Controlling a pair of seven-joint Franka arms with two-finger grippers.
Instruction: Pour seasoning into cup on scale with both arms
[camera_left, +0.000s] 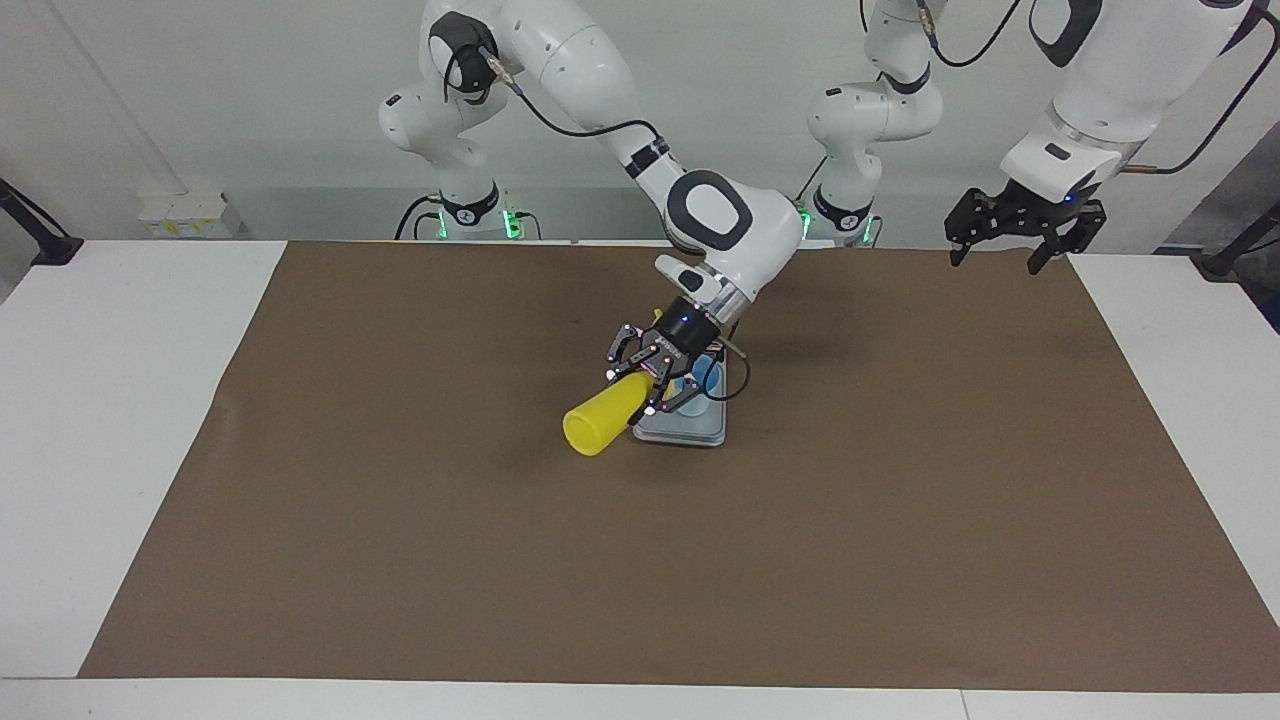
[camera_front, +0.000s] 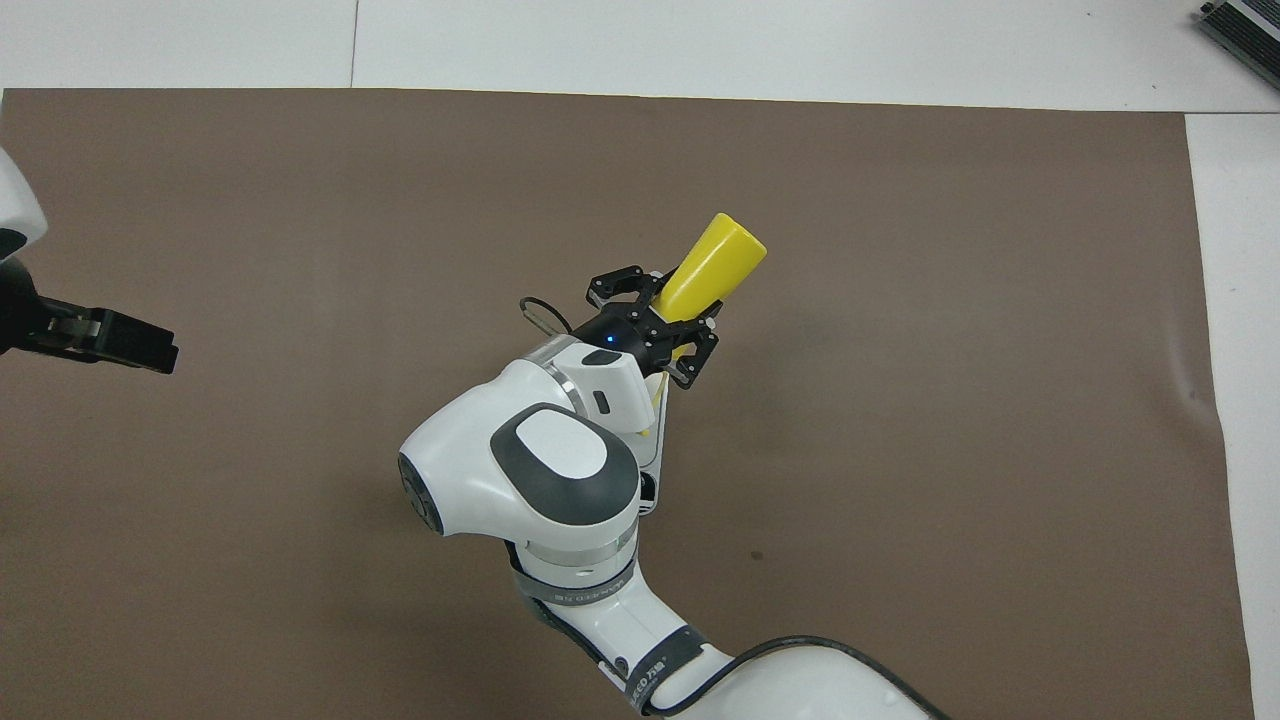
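The right gripper (camera_left: 650, 385) is clenching the seasoning bottle (camera_left: 601, 419) around its upper body, holding it in the air tipped well past level, with the flat base pointing up and away from the robots and the nozzle end hidden under the gripper's fingers. In the facing view the bottle's base is sitting at about eight o'clock from the gripper, and in the overhead view the same yellow body (camera_front: 712, 264) is sticking out at about one o'clock from the black fingers (camera_front: 690, 350). The nozzle end is hanging over the cup (camera_left: 706, 377), a light-blue one standing on the scale (camera_left: 685, 428), which is lying flat on the brown mat (camera_left: 900, 500) near the middle of the table. Only part of the cup is showing past the gripper, so I cannot tell whether anything is coming out. The left gripper (camera_left: 1010, 232) is waiting with its jaws released, raised over the mat's side at the left arm's end of the table, empty and well apart from the scale.
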